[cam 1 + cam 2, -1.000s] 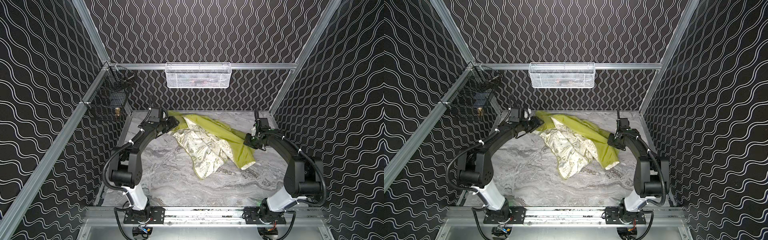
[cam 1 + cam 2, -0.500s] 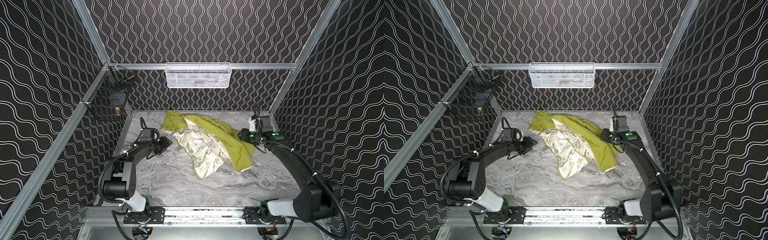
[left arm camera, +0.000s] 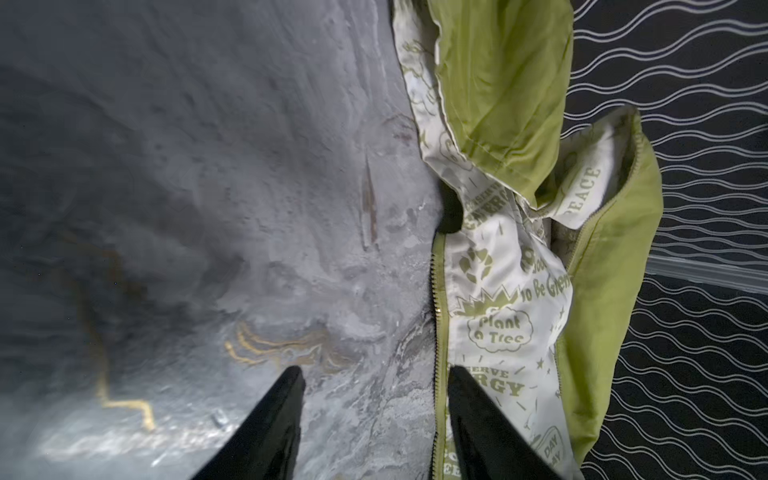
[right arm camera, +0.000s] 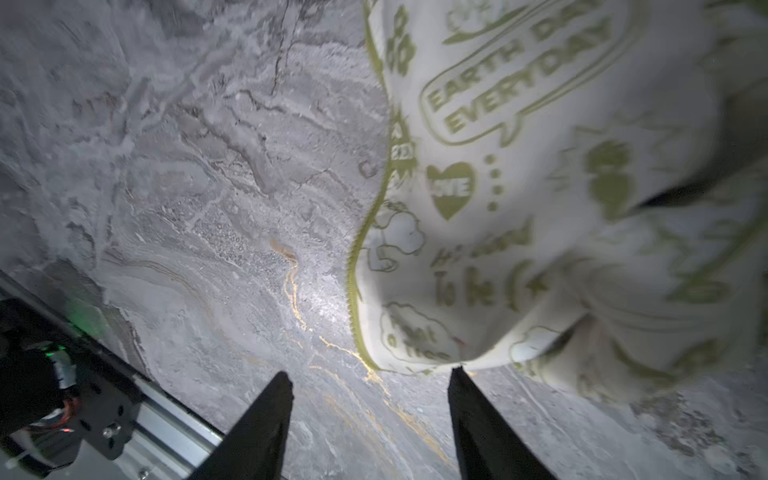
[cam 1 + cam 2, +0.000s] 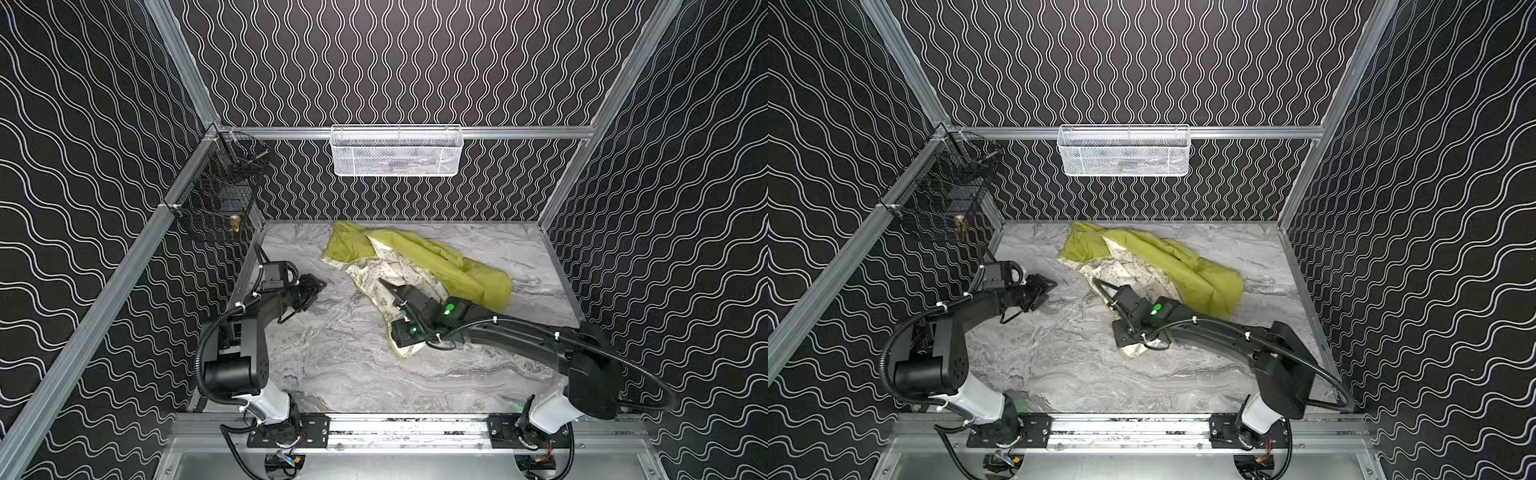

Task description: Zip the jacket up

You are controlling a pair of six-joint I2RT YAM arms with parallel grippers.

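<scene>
Left wrist view: my left claw (image 3: 376, 399) stands apart and empty over the marble worktop (image 3: 187, 208). The jacket (image 3: 498, 83) lies crumpled just ahead. It is yellow-green outside, with its cream, green-printed lining turned up. Its zipper (image 3: 435, 291) is open and runs beside one finger. My right claw (image 4: 370, 395), also apart and empty, hangs with one fingertip at the lining's hem.

Top views: bright, sharp. Wrist views: dim, edge-warped; jacket (image 4: 540, 208) beyond right gripper (image 4: 369, 374) motion-blurred.
</scene>
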